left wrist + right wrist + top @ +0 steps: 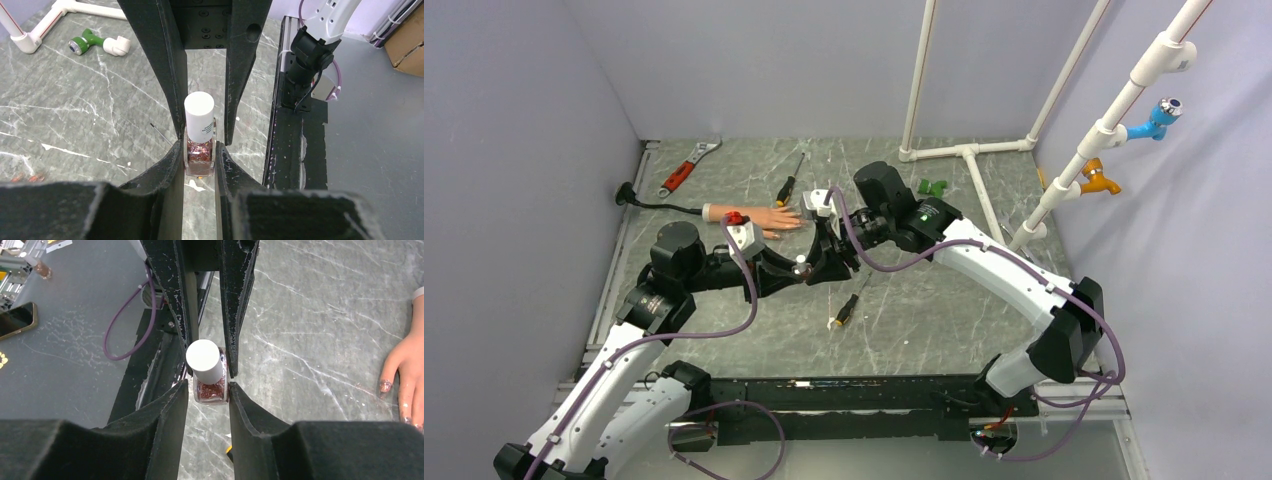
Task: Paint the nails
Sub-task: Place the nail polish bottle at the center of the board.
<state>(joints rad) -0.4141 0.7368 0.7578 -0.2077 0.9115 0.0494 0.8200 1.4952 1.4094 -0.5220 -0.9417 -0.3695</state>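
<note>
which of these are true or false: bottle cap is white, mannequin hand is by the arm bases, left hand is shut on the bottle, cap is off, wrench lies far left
1. The cap on the polish bottle is white: true.
2. The mannequin hand lies by the arm bases: false, it lies farther back, beyond the held bottle.
3. The left hand is shut on the bottle: true.
4. The cap is off: false, it sits on the bottle.
5. A wrench lies at the far left: true.
</note>
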